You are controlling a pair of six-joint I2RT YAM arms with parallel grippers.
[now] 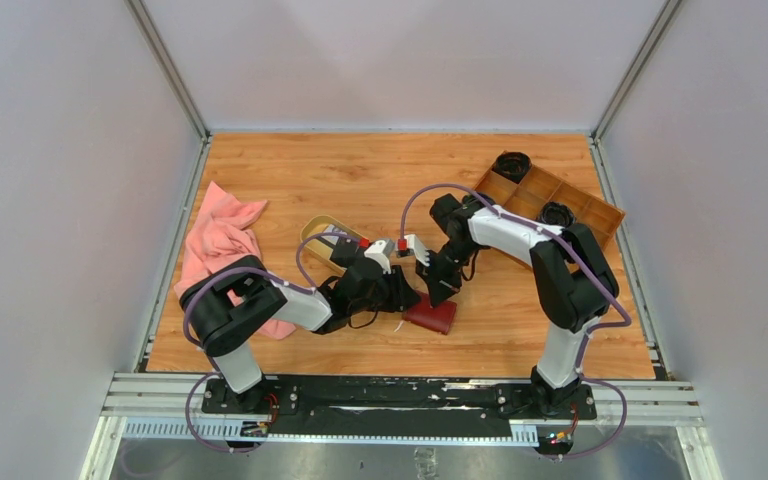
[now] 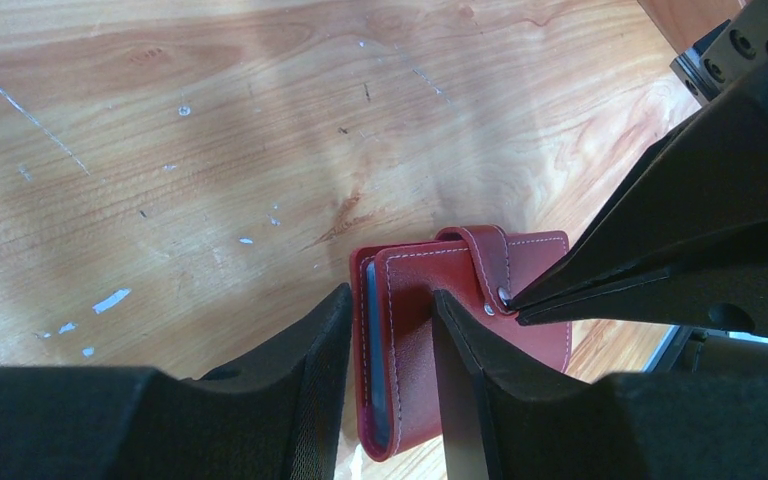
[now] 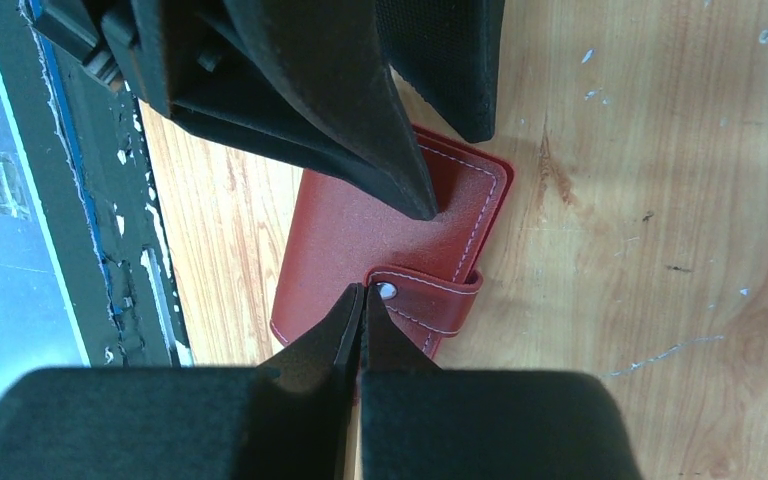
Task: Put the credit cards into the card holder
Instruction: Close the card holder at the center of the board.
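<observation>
The dark red card holder (image 1: 432, 316) lies folded near the table's front middle, with its snap tab (image 3: 428, 296) wrapped over one edge. My left gripper (image 2: 388, 330) is closed across the holder's open edge (image 2: 405, 350), one finger on the back cover and the other on the front. A dark strip between the covers looks like the edge of a credit card (image 2: 372, 340); what look like other credit cards are in the tan dish. My right gripper (image 3: 363, 292) is shut with nothing between its fingers. Its tips touch the metal snap (image 3: 387, 291) on the tab.
A pink cloth (image 1: 218, 240) lies at the left. An oval tan dish (image 1: 320, 231) sits behind my left gripper. At the back right stands a wooden compartment tray (image 1: 588, 206) with black round things (image 1: 511, 163) in it. The metal rail (image 1: 400, 392) runs just in front of the holder.
</observation>
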